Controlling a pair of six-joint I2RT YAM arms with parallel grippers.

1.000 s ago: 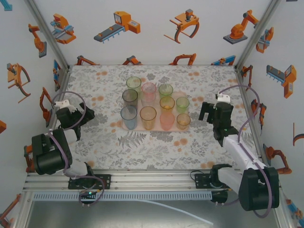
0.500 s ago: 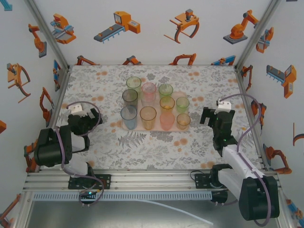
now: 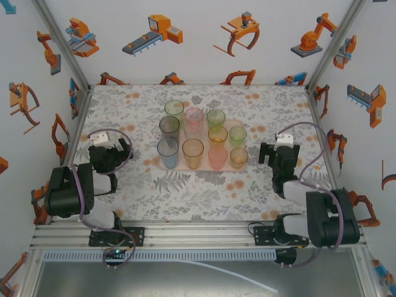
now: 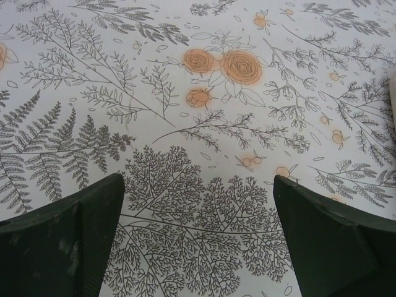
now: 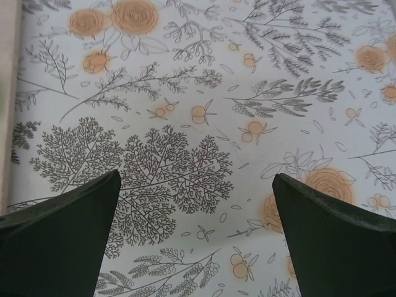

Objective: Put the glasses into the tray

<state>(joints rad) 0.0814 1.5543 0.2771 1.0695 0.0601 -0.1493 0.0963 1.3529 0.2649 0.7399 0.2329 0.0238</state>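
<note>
Several tinted glasses stand upright in rows on the pale pink tray [image 3: 205,168] at mid-table, among them a grey one [image 3: 169,127], a blue one [image 3: 167,150], an amber one [image 3: 193,151] and a green one [image 3: 237,135]. My left gripper [image 3: 113,154] hangs open over bare cloth to the left of the tray, nothing between its fingers [image 4: 93,210]. To the right of the tray my right gripper [image 3: 273,154] is also open and empty, pointing down at the cloth. A strip of the tray's edge [image 5: 7,93] shows at the left of the right wrist view.
The floral tablecloth [image 3: 185,192] covers the table. Printed white walls close in the left, right and back sides. Both arm bases sit on the metal rail [image 3: 198,238] at the near edge.
The left gripper has shifted right, nearer the tray, as its arm folded back. The right arm has folded toward its base, its gripper easing slightly left. Both stayed open; the glasses have not moved.
</note>
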